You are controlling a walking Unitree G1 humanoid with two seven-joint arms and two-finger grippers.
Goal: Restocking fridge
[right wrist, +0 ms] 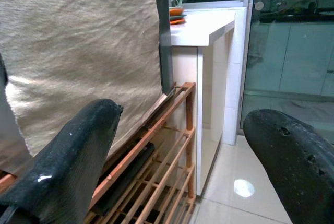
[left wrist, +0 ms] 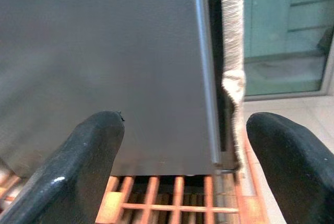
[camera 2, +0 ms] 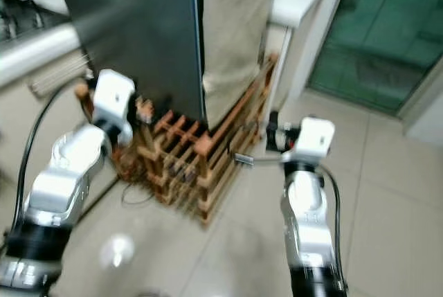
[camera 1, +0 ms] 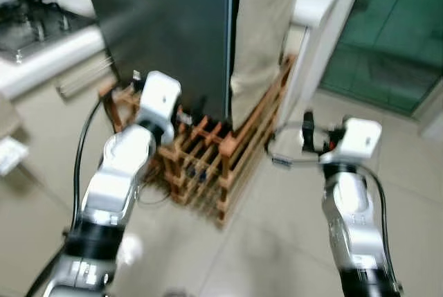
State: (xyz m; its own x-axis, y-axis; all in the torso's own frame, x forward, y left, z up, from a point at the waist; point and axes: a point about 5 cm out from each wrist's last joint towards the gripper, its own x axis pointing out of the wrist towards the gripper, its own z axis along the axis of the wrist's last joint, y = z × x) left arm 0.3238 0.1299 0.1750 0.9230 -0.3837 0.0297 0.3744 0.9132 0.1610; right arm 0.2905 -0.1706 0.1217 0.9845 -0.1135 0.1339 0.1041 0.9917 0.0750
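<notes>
Both open pincers (left wrist: 182,166) (right wrist: 177,161) face the fridge (camera 1: 166,27) edge above wooden rack (camera 1: 208,155).

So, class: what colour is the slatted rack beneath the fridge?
Reddish-brown wood; the rack shows best in the left eye view.

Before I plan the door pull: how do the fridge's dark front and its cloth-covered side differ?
The fridge's dark front is smooth, flat and dark grey; the cloth-covered side is beige, woven and hangs loosely. The left gripper faces the dark front, while the right gripper faces the cloth-covered side. Both stand on the wooden rack, and both grippers are open and empty.
</notes>
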